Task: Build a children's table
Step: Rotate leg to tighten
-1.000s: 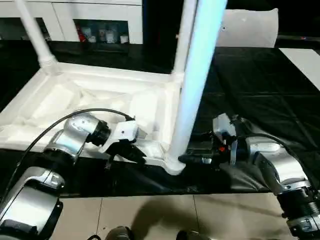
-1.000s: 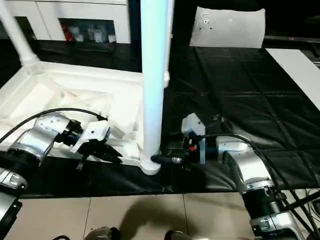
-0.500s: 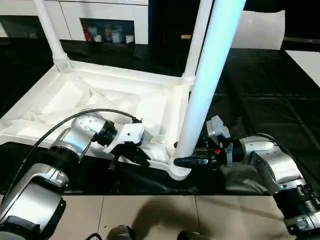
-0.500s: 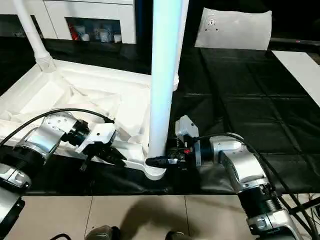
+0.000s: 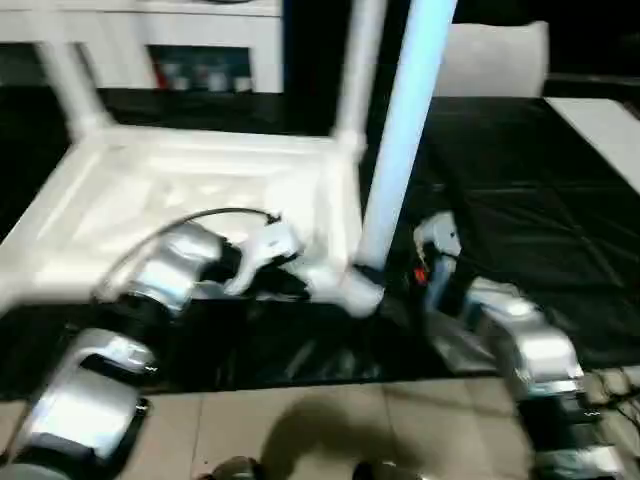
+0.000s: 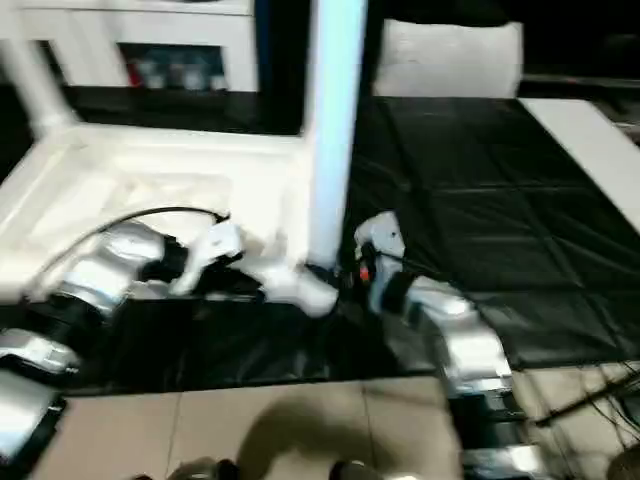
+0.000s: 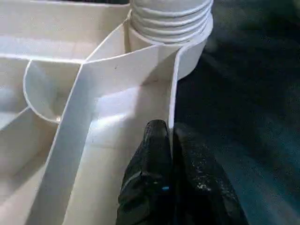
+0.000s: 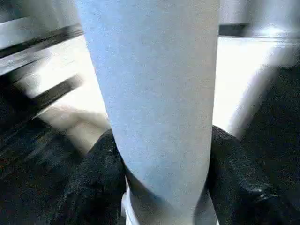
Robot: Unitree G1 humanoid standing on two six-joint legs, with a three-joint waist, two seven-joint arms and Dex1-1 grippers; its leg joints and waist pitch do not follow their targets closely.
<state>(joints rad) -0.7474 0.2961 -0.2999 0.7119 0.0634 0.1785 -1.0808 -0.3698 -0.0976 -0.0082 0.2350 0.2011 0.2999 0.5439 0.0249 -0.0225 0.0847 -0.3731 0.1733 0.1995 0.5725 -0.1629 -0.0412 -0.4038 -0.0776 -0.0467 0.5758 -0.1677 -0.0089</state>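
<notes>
Black creased sheet [image 5: 500,190] under ribbed plastic tabletop [image 5: 180,180]

One tabletop [image 5: 180,190], lying upside down on one black sheet [image 5: 520,180]. Legs standing up out of it: three in view, the near one [image 5: 400,150] at the front corner, a second [image 5: 352,80] behind it at the far corner, a third [image 5: 65,85] at the far left corner. Two robot arms, so two grippers: the left gripper [image 7: 172,140] and the right gripper [image 8: 161,187]. One white cabinet [image 5: 200,40] at the back, one flat white board [image 6: 590,150] off to the right, and one white bag-like object [image 6: 450,60] beyond the sheet.
</notes>
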